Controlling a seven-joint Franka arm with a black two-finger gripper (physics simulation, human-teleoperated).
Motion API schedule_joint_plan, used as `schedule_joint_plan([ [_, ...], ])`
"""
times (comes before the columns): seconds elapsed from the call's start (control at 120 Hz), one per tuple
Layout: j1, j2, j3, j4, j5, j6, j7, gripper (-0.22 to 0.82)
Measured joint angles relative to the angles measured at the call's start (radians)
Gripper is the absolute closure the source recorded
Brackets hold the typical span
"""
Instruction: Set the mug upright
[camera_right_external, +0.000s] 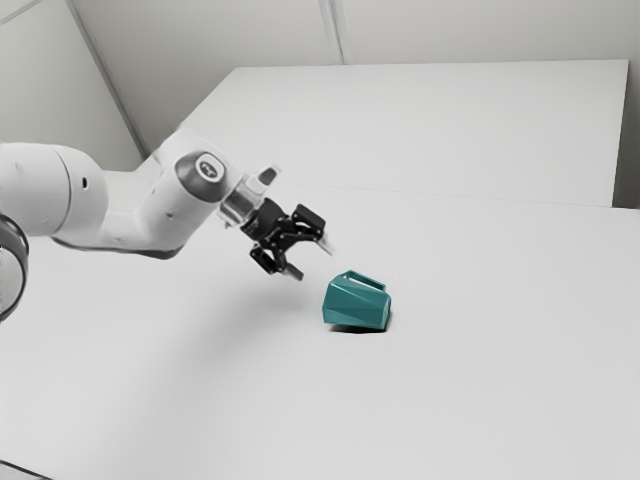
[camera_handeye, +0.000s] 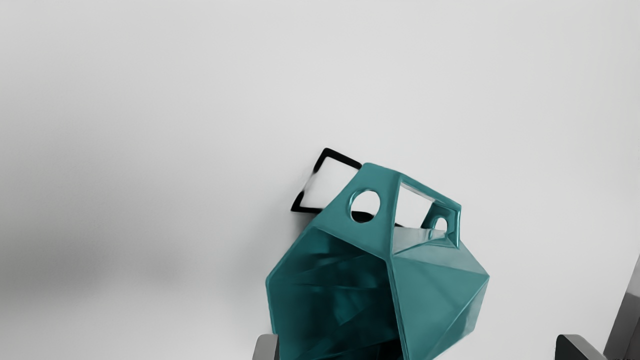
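Observation:
My gripper (camera_right_external: 310, 261) hangs above the table, up and to the exterior view's left of the teal mug (camera_right_external: 357, 303), with its fingers spread apart. The faceted mug lies on its side, its handle uppermost. In the wrist view the mug (camera_handeye: 440, 295) shows its dark open mouth facing my hand, and the handle has round holes in it. The tips of my gripper (camera_handeye: 416, 347) stand wide, with part of the mug seen between them; neither finger is closed on it. The lower part of the mug is cut off there.
The white table (camera_right_external: 480, 380) stretches around the mug, and a white raised panel (camera_right_external: 430, 130) stands behind it. A dark shadow outline of the handle falls on the table beside the mug. A dark edge crosses the exterior view's lower left corner.

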Motion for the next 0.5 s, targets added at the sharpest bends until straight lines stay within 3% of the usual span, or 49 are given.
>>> schedule_joint_plan([
  [0.5,-0.013,0.075,-0.012,-0.013,-0.199,-0.068,0.221,0.00],
])
